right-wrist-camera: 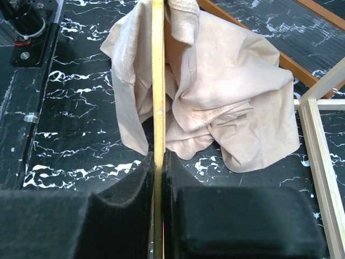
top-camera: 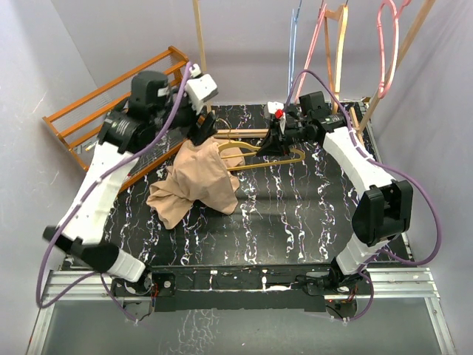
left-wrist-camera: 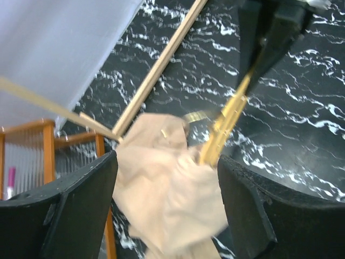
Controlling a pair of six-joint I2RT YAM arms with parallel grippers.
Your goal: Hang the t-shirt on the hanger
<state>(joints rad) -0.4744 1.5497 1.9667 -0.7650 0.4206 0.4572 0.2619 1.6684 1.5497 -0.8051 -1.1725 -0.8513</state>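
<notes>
The tan t-shirt (top-camera: 196, 181) lies bunched on the black marbled table, its upper part draped over one end of the yellow hanger (top-camera: 259, 155). My left gripper (top-camera: 205, 133) hovers above that end. In the left wrist view its fingers (left-wrist-camera: 81, 210) stand wide apart, open, with the blurred t-shirt (left-wrist-camera: 167, 189) and the hanger (left-wrist-camera: 223, 127) below between them. My right gripper (top-camera: 275, 144) is shut on the hanger. In the right wrist view the hanger's thin bar (right-wrist-camera: 158, 81) runs straight out of the right gripper (right-wrist-camera: 159, 162) into the t-shirt (right-wrist-camera: 226, 91).
An orange wooden rack (top-camera: 111, 103) stands at the back left, one rail reaching under the t-shirt. A light wooden frame (right-wrist-camera: 318, 145) lies beside the garment. Pink (top-camera: 388, 44), blue (top-camera: 294, 37) and wooden (top-camera: 338, 37) hangers hang at the back right.
</notes>
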